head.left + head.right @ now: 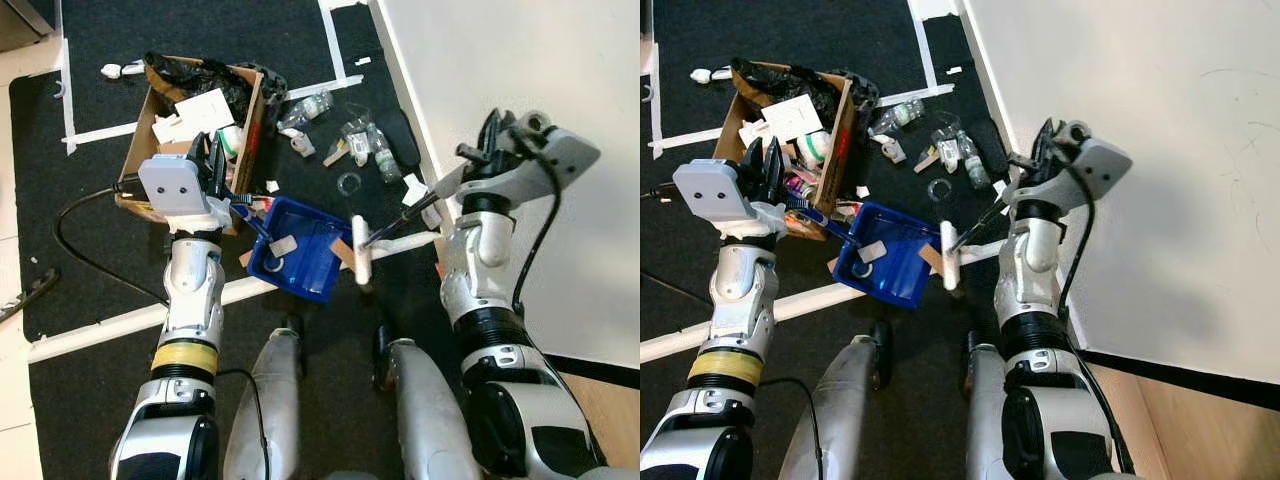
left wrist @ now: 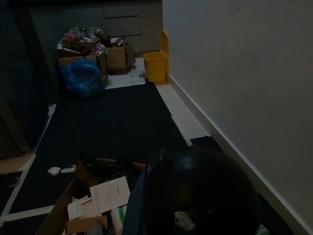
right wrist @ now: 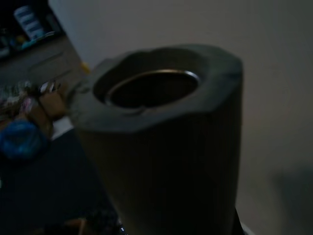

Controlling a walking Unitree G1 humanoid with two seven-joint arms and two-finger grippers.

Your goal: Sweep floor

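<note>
Left gripper (image 1: 214,158): you have it clenched on the handle of the blue dustpan (image 1: 300,247), which sits tilted on the black carpet (image 1: 200,30) just ahead of the robot's feet.
Dustpan contents: you can see a small ring and a tan scrap lying inside the pan.
Right gripper (image 1: 1038,160): you see it up near the white wall (image 1: 1140,150) at about 2 o'clock, closed around the thick grey grip of a white brush (image 1: 361,251).
Brush: its white head rests at the dustpan's edge, at 3 o'clock from the pan, touching a tan scrap.
Litter (image 1: 360,140): bottles, wrappers and a clear ring lie scattered at 12 o'clock, beyond the pan.
Cardboard box (image 1: 200,120): full of rubbish, at 11 o'clock from the pan.
</note>
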